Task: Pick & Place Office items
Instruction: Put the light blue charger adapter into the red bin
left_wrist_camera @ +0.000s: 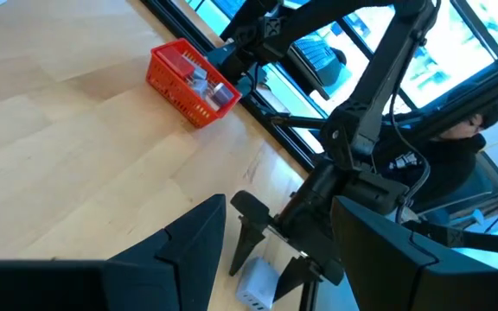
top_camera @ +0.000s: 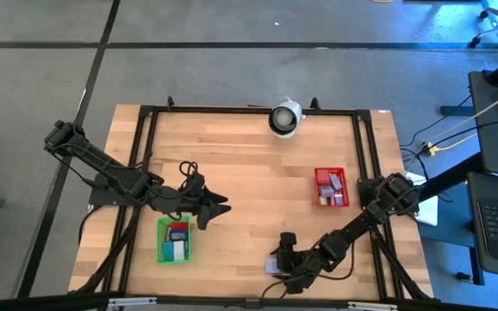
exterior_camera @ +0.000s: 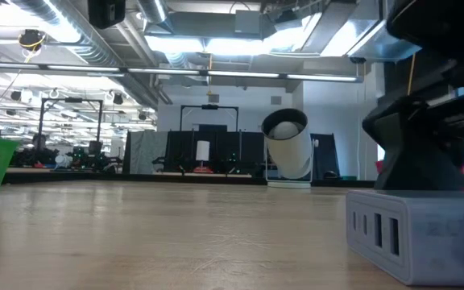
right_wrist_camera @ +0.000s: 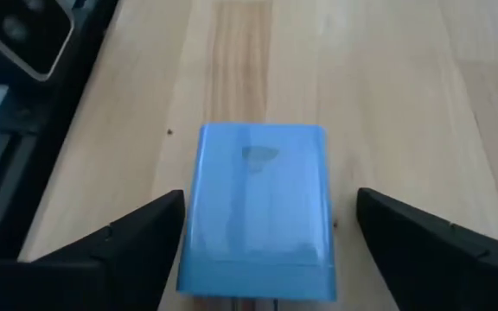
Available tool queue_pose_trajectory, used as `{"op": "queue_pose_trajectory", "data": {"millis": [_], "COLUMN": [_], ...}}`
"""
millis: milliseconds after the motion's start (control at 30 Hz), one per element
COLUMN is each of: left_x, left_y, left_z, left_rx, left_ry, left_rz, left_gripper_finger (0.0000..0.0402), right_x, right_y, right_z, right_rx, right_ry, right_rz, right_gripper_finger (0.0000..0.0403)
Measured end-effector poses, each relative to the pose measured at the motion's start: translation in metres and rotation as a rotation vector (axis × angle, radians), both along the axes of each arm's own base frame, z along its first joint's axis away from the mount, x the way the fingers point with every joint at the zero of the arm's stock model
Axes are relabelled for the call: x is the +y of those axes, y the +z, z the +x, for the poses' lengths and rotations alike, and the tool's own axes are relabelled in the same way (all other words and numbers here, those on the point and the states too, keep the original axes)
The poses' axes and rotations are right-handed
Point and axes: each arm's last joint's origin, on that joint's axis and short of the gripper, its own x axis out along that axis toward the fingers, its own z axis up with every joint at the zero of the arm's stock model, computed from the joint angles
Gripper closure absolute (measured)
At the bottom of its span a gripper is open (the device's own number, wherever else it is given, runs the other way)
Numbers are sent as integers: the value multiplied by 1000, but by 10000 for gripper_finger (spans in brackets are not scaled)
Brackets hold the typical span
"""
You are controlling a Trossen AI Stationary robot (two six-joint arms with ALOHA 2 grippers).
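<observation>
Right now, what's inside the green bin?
The high view shows the green bin holding a few small pieces: one red, one blue, something pale nearer the table's front. Anything underneath them is covered. The left gripper hangs beside the bin, not in it.

The middle of the counter lies bare between the green bin and the red bin, well apart. The round white device blocks the far edge, and a pale blue block sits between the right tool's spread fingers at the near edge.

arms: dark, jointed | cables: black, apparently | fingers: tapered
</observation>
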Motion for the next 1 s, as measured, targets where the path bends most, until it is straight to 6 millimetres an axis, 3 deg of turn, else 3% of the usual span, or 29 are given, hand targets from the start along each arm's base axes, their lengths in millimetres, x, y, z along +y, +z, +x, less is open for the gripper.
{"op": "queue_pose_trajectory", "data": {"millis": [133,333,533,633,767,1000], "left_x": [0,0,0,0,0,0], "left_y": [0,0,0,0,0,0], "left_z": [0,0,0,0,0,0], "left_rx": [0,2,2,2,2,3], "left_ry": [0,-13,-15,-15,-15,-15], "left_rz": [0,-4,-5,-5,-5,-5], "left_gripper_finger": [194,194,194,194,194,194], "right_x": [0,1,1,-8,-37,-88], "right_y": [0,1,1,7,29,106], "right_z": [0,0,-1,1,12,35], "right_rx": [9,19,38,54,64,-204], "right_ry": [-42,-92,-147,-148,-177,-274], "right_rz": [44,106,160,117,74,124], "right_gripper_finger": [96,191,191,191,191,191]}}
